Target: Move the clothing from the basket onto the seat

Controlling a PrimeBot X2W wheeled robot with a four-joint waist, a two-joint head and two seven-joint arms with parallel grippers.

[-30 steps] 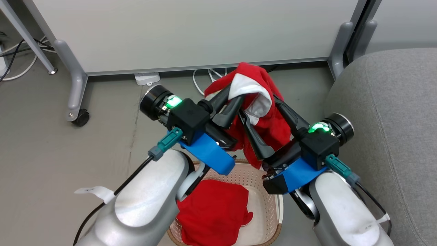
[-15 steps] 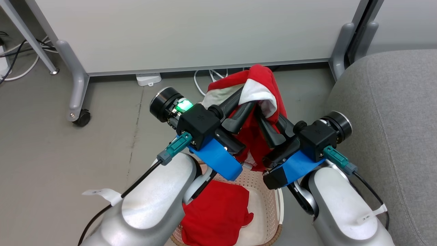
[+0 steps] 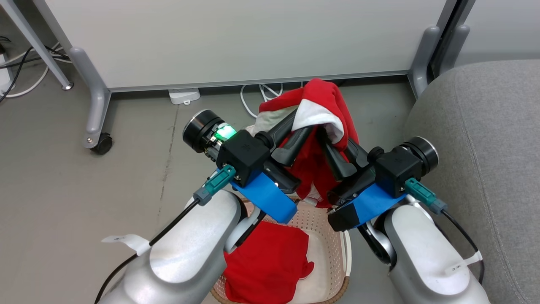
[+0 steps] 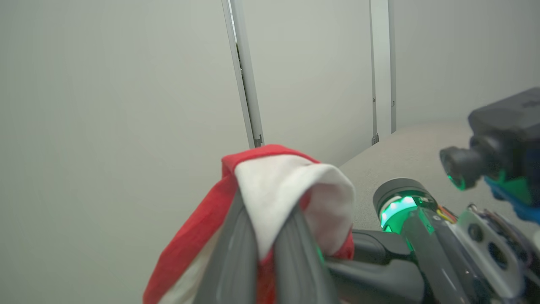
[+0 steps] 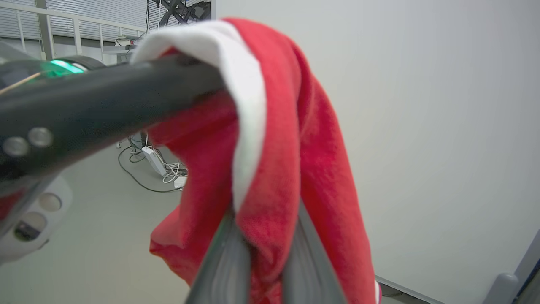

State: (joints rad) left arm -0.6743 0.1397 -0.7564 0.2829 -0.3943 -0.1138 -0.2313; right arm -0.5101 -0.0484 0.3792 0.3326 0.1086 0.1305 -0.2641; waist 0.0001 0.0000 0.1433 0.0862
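Observation:
The red garment with white trim (image 3: pixel 327 114) hangs in the air above the basket (image 3: pixel 344 253), pinched from both sides. My left gripper (image 3: pixel 301 122) is shut on its white-trimmed fold (image 4: pixel 291 185), and my right gripper (image 3: pixel 333 137) is shut on the red fabric (image 5: pixel 270 169) beside it. The two grippers' fingers nearly meet. In the cream perforated basket lies the plain red shirt (image 3: pixel 265 261), partly hidden by my left forearm. The grey seat (image 3: pixel 476 147) fills the right side, beside the basket.
A white partition panel on grey legs stands across the back, with a caster (image 3: pixel 100 145) at the left. A white power strip (image 3: pixel 182 96) and loose cables (image 3: pixel 257 93) lie on the floor under it. Bare grey floor (image 3: pixel 63 190) spreads to the left.
My right gripper's fingers, spread wide a second ago, have closed on the red garment. Both grippers and the garment have shifted slightly to the right.

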